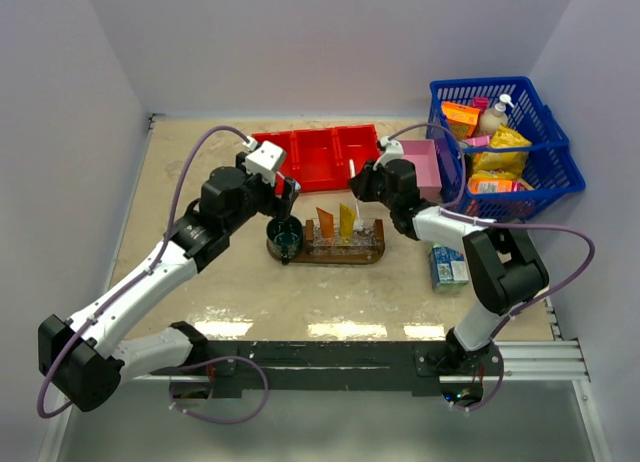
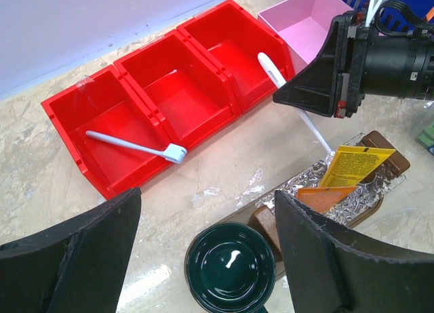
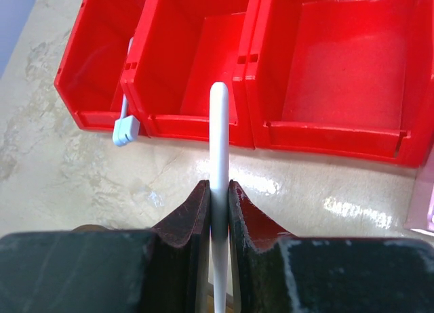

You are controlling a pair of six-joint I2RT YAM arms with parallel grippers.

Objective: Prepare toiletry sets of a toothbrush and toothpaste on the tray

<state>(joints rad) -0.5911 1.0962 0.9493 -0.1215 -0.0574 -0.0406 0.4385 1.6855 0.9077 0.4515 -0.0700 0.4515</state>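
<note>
Here the right end effector (image 3: 218, 191), clenched on a toothbrush (image 3: 219, 137), holds it steeply tilted, lower tip down by the tray (image 1: 375, 254) beside the yellower toothpaste (image 2: 356, 165), while the left end effector (image 2: 207, 215) hangs released above the tray's left end.

White-black arms (image 1: 150, 272), purple cables (image 1: 222, 130), black fingers (image 2: 68, 259).

The tray (image 1: 374, 254) sits mid-bench (image 1: 330, 292), with the bowl (image 1: 284, 239) at its left end. On it stand the left toothpaste tube (image 1: 326, 222) and the right toothpaste tube (image 1: 347, 220), side by side. My right jaws hold a toothbrush (image 3: 219, 123) just right of them. Behind the tray is the bin (image 1: 320, 162), and a second toothbrush (image 2: 135, 145) lies in its left compartment. Right of the bin comes the box (image 1: 428, 157), then the basket (image 1: 520, 202) at far right.
</note>
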